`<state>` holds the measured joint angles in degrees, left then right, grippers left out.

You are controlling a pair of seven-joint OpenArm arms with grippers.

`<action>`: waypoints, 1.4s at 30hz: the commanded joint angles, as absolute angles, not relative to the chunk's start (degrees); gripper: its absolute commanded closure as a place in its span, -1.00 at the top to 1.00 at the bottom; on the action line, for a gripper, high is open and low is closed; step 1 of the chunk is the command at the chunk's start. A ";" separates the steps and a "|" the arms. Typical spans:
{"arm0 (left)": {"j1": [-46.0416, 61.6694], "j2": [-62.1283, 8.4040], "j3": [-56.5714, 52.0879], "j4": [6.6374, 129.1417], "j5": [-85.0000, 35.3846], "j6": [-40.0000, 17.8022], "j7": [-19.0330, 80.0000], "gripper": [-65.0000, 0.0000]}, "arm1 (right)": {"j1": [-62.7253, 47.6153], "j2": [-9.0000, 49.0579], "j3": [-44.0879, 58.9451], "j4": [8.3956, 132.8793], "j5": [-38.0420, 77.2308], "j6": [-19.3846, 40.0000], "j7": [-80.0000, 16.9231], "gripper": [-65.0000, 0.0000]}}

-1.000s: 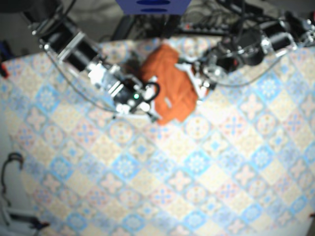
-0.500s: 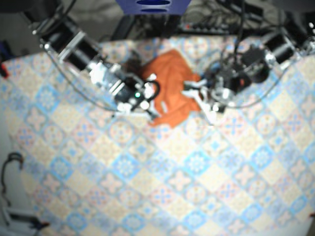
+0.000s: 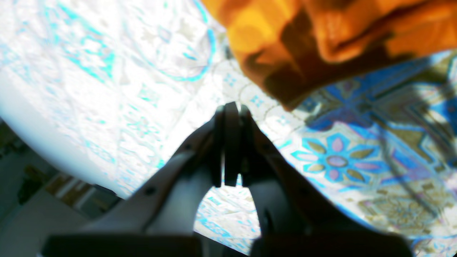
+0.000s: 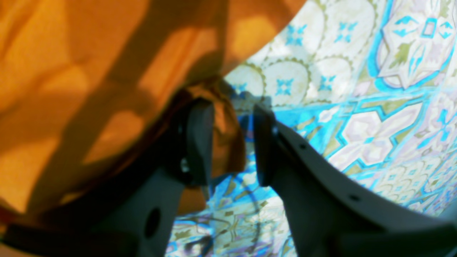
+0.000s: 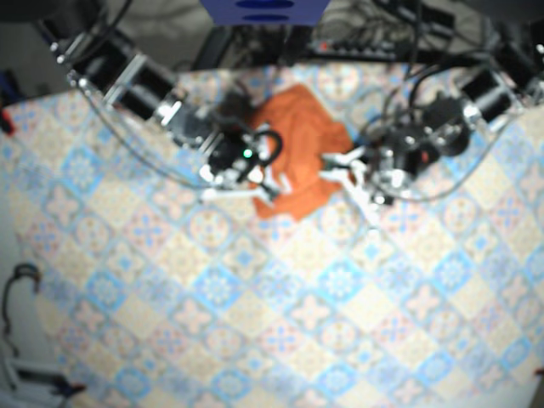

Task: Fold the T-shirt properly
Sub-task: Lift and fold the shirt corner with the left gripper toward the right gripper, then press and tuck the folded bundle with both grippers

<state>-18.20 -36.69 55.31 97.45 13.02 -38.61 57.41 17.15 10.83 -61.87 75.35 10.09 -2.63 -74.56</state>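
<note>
Upper centre of the surface (image 5: 340, 323): the shirt (image 5: 299, 149) lies bunched between the two arms.
Left gripper (image 3: 230, 107) is pressed fully closed on nothing, its tip just short of the shirt's edge, which fills the upper right of its wrist view. Right gripper (image 4: 231, 106) stands partly open with a fold of cloth hanging in the gap, not pinched. The risk, as I judge it, is that the shirt is a lump rather than flat. Closing here could catch several layers and drag the whole heap, while the closed left one would only shove cloth aside.
</note>
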 commanded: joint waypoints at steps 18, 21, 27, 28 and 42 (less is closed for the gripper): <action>-4.70 -41.98 51.12 105.45 14.37 -38.37 59.30 -1.00 | 17.54 12.44 -62.11 74.24 13.32 -1.63 -77.05 -0.38; -4.97 -40.22 51.12 101.32 14.37 -38.37 58.68 -1.00 | 17.54 12.44 -62.11 74.24 13.32 -1.63 -77.05 -0.38; -6.55 -36.70 52.35 95.16 14.73 -38.37 55.96 -1.00 | 17.19 12.44 -62.20 74.51 13.49 -1.63 -77.32 -0.38; -7.16 -36.35 53.23 94.55 14.64 -38.37 55.96 -1.00 | 17.19 12.44 -62.29 74.51 13.49 -1.63 -77.41 -0.38; -11.30 -31.43 55.08 91.38 14.81 -38.20 56.13 -1.00 | 14.64 12.44 -62.81 74.59 13.49 -1.63 -77.85 -0.38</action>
<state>-10.63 -31.07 55.57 90.80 14.52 -38.41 55.81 16.64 11.44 -62.26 75.53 10.24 -2.70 -73.63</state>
